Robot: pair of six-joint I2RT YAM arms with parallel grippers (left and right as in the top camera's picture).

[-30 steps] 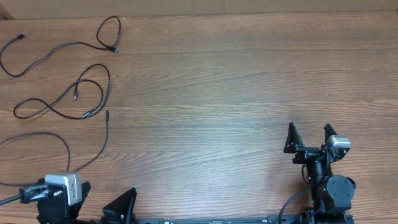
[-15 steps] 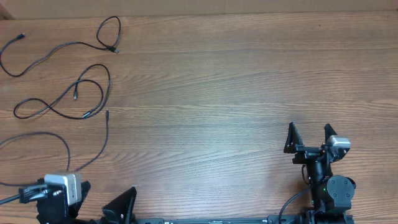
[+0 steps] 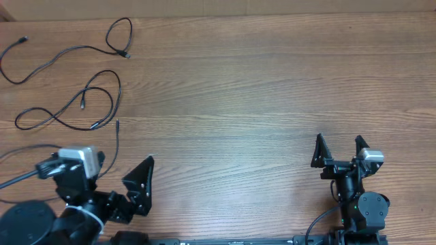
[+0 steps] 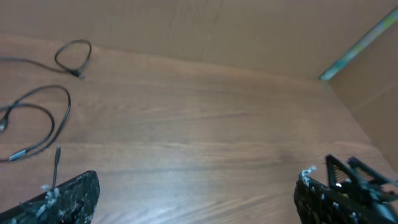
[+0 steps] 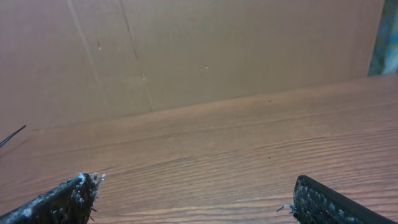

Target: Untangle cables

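Thin black cables [image 3: 120,87] lie in loose loops at the far left of the wooden table [image 3: 259,95]; they seem to cross in places, though the crossings are too fine to resolve. The left gripper [image 4: 196,208], at near left beside the nearest strand, has its fingers spread wide and holds nothing. The right gripper [image 3: 338,151], at near right and well apart from the cables, is likewise spread and empty.

A brown cardboard wall [image 4: 217,25] with a teal strip [image 4: 360,45] stands behind the wooden table [image 3: 245,88].
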